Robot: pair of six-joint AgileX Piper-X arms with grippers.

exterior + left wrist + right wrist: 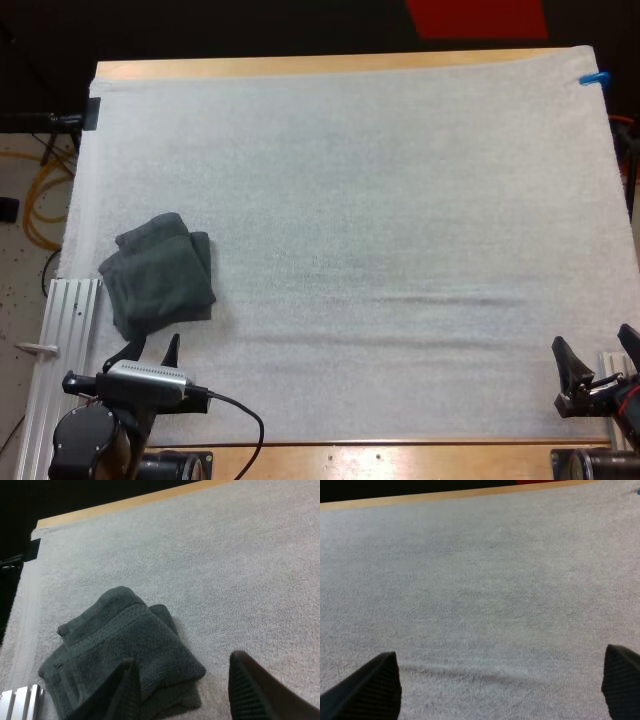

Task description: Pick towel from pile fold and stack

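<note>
Left gripper (184,660), fingers apart, beside dark towel (125,640)

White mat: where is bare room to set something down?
Nearly all the mat is bare: from the towel across to the right gripper, and to the far edge. Crowded only where the left gripper hovers by the towel.

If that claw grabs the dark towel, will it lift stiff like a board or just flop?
Probably flops: the towel lies in soft rumpled folds, so lifted by one edge it would likely unfold and hang. Its looped weave looks grippy, unlikely to slip. Pushed, it would likely bunch on the fuzzy mat.
</note>
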